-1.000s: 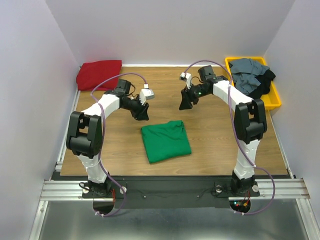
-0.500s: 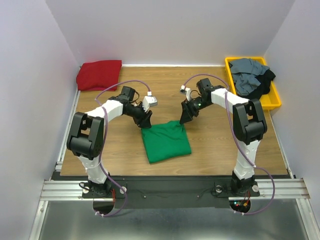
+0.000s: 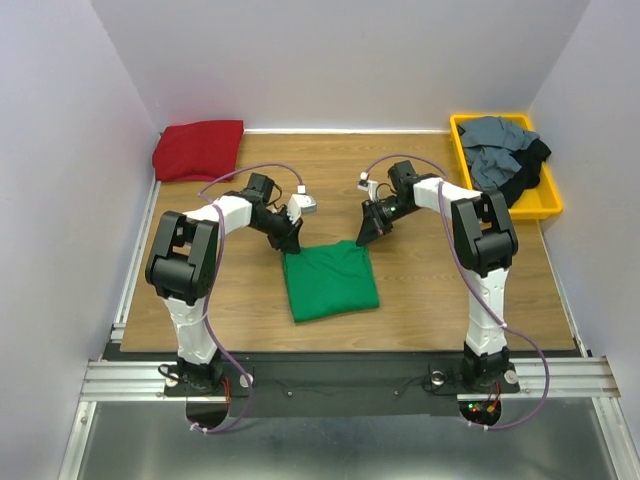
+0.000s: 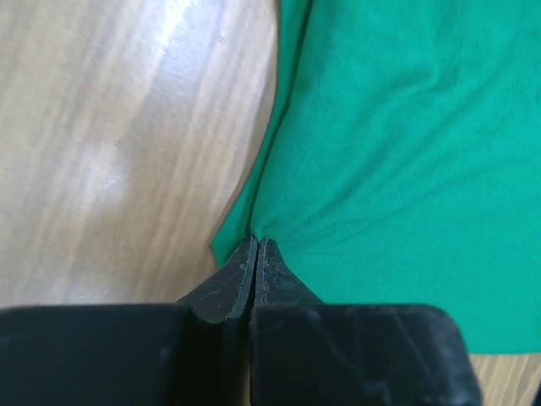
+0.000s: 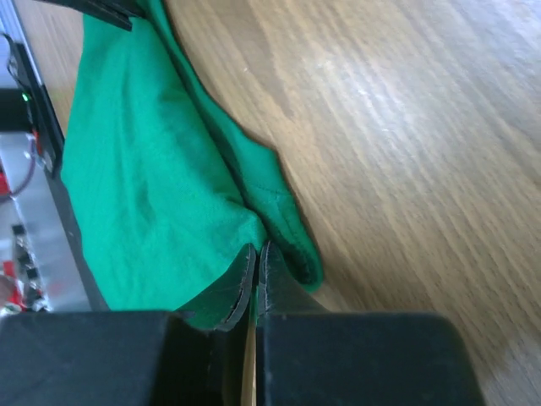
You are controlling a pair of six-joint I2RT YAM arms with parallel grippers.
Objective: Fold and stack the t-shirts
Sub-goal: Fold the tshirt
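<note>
We had lowered both arms since a second earlier onto the green shirt [image 3: 330, 282] at the centre of the table [image 3: 450, 290].
Left gripper [image 3: 288, 243] and right gripper [image 3: 362, 240] each pinched a far corner; the tray [image 3: 457, 128] held grey and black shirts [image 3: 495, 145].

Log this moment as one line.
left gripper: shut on green t-shirt, far-left corner | right gripper: shut on far-right corner | shirt: folded, on table
</note>
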